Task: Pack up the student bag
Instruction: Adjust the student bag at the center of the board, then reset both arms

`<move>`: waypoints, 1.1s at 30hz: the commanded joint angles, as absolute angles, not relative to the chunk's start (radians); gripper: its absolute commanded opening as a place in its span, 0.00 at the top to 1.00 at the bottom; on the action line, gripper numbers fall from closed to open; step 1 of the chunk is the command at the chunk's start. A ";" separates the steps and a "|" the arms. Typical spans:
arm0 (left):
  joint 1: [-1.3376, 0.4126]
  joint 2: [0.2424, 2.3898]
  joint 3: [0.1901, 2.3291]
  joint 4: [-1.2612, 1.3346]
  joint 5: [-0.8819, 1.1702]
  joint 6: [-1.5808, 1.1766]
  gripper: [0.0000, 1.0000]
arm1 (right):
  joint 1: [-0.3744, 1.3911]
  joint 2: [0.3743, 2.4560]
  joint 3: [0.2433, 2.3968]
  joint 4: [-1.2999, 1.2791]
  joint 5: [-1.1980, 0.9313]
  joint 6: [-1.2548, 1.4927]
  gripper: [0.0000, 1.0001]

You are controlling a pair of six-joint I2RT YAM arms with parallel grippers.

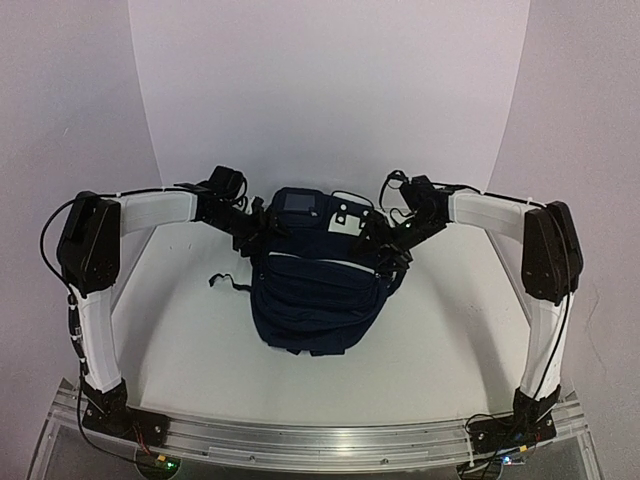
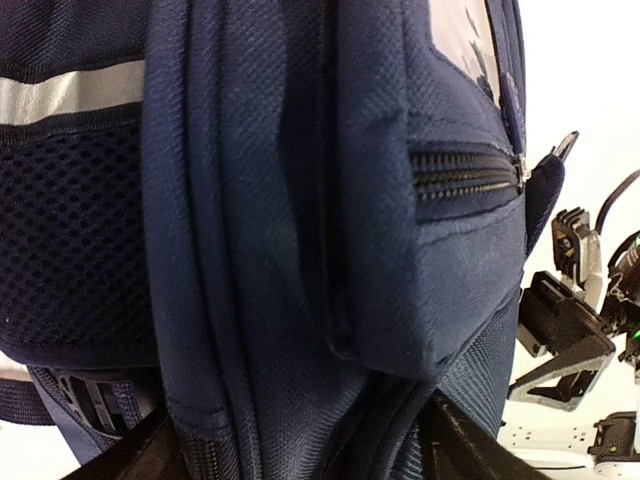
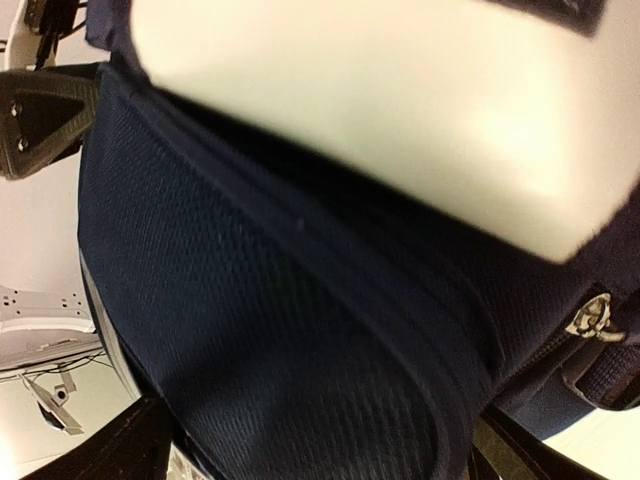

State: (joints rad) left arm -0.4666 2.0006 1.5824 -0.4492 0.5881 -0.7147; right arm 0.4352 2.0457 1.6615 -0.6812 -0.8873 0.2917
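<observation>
The student bag is a dark navy backpack lying in the middle of the table, with a white patch and a small grey panel near its top. My left gripper is at the bag's upper left side. In the left wrist view its jaws stand wide, with folds of navy fabric filling the gap between them. My right gripper is at the upper right side. Its jaws also stand wide, straddling the dark mesh side below the white patch.
A black strap trails from the bag's left side onto the white table. A flat white backdrop rises behind. The aluminium rail carrying both arm bases runs along the near edge. The right arm's gripper shows past the bag in the left wrist view.
</observation>
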 commanded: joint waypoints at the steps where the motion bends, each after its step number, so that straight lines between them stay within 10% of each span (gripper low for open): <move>1: -0.480 1.934 1.520 -0.454 0.589 -0.702 0.17 | 0.457 1.964 1.629 -0.623 -0.903 0.267 0.02; 5: -0.479 1.846 1.522 -0.551 0.517 -0.660 0.01 | 0.456 1.832 1.564 -0.623 -0.904 0.282 0.02; 33: -0.193 1.600 1.545 -0.928 0.392 -0.527 0.00 | 0.008 1.449 1.332 -0.750 -0.549 0.022 0.02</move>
